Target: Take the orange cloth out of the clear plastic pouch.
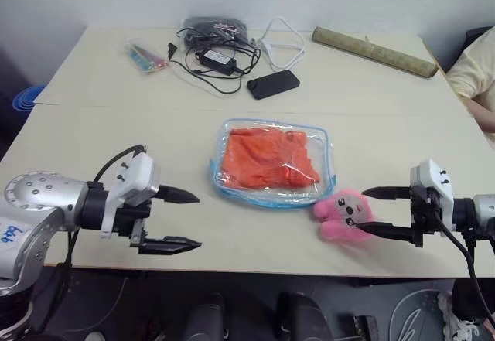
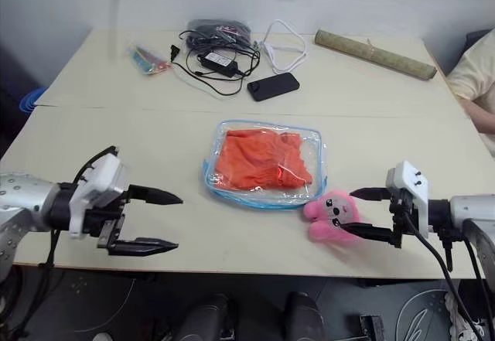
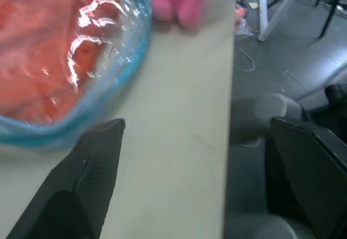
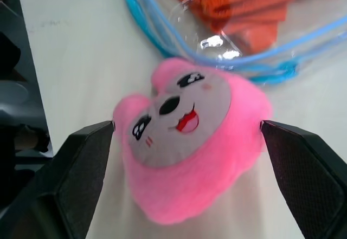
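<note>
The orange cloth (image 1: pixel 267 158) lies folded inside the clear plastic pouch (image 1: pixel 219 177), which rests flat at the table's centre with its light blue trim all around. My left gripper (image 1: pixel 198 219) stands open near the front edge, left of the pouch and apart from it, pointing toward it. In the left wrist view the pouch (image 3: pixel 130 65) and cloth (image 3: pixel 38 60) lie just beyond my fingers. My right gripper (image 1: pixel 360 211) is open at the pouch's front right corner. Its fingers straddle a pink plush toy (image 1: pixel 344 216), which sits between them in the right wrist view (image 4: pixel 190 157).
At the back of the table lie a black phone (image 1: pixel 273 84), a charger with tangled black cables (image 1: pixel 216 59), a white cable (image 1: pixel 282 43), a rolled mat (image 1: pixel 373 51) and a colourful packet (image 1: pixel 145 55). A person's sleeve (image 1: pixel 478 70) shows at the right edge.
</note>
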Available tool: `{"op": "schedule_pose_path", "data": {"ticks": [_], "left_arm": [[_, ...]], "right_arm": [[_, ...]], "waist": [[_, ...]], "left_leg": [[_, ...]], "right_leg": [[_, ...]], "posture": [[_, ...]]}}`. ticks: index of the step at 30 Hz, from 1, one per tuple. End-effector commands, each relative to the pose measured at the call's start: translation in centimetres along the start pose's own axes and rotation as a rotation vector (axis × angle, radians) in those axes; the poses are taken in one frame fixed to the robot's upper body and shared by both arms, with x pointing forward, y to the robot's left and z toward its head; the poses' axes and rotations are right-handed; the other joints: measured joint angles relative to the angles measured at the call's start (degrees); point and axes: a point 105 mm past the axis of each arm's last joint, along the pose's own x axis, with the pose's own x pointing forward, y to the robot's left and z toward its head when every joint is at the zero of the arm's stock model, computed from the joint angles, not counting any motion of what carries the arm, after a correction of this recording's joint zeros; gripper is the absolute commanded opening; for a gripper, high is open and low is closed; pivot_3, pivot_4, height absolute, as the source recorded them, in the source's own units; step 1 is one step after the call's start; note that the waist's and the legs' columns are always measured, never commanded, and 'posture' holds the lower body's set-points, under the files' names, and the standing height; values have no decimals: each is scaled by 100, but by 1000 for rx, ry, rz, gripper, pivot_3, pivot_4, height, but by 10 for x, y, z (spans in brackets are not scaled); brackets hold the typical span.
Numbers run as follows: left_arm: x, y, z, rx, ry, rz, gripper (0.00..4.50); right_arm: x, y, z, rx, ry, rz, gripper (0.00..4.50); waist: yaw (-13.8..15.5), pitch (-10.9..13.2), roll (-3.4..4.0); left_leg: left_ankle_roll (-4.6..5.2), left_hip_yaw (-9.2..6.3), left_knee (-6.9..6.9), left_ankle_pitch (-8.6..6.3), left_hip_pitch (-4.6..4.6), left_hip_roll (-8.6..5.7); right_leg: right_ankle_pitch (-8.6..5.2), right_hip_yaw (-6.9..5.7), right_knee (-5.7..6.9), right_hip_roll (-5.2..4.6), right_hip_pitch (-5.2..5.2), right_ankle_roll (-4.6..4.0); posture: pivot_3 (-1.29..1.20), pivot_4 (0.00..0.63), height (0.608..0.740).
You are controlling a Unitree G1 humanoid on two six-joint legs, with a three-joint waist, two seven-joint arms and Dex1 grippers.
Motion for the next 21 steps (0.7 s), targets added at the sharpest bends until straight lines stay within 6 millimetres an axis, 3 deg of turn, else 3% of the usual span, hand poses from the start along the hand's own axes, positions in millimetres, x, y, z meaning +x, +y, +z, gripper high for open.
{"op": "schedule_pose_path", "data": {"ticks": [1,5,12,16,21], "left_arm": [[2,2,9,95,-24,24,4460],[9,5,18,133,-63,34,4500],[10,11,20,147,-69,73,4500],[9,11,19,151,-66,78,4500],[11,13,21,158,-70,82,4500]], "right_arm": [[11,4,-9,-12,-5,25,4500],[21,7,-6,24,-55,44,3573],[18,17,-8,54,-67,86,1226],[15,18,-4,39,-75,90,101],[23,21,8,-68,-80,89,25]], "waist": [[2,-3,-4],[-30,-4,-5],[-29,-4,-6],[-30,-4,-6],[-28,-4,-5]], "left_leg": [[1,-3,1,1,1,-2],[0,-3,-4,1,3,-2],[-2,-3,-5,1,3,-5],[-2,-3,-5,1,3,-4],[-1,-3,-5,1,3,-4]], "right_leg": [[0,-1,-1,-1,5,1],[1,0,1,0,3,1],[1,-1,0,3,2,0],[1,0,0,3,2,0],[1,1,0,2,2,1]], "posture": [[0,150,740],[0,150,740],[0,150,740],[0,150,740],[0,150,740]]}}
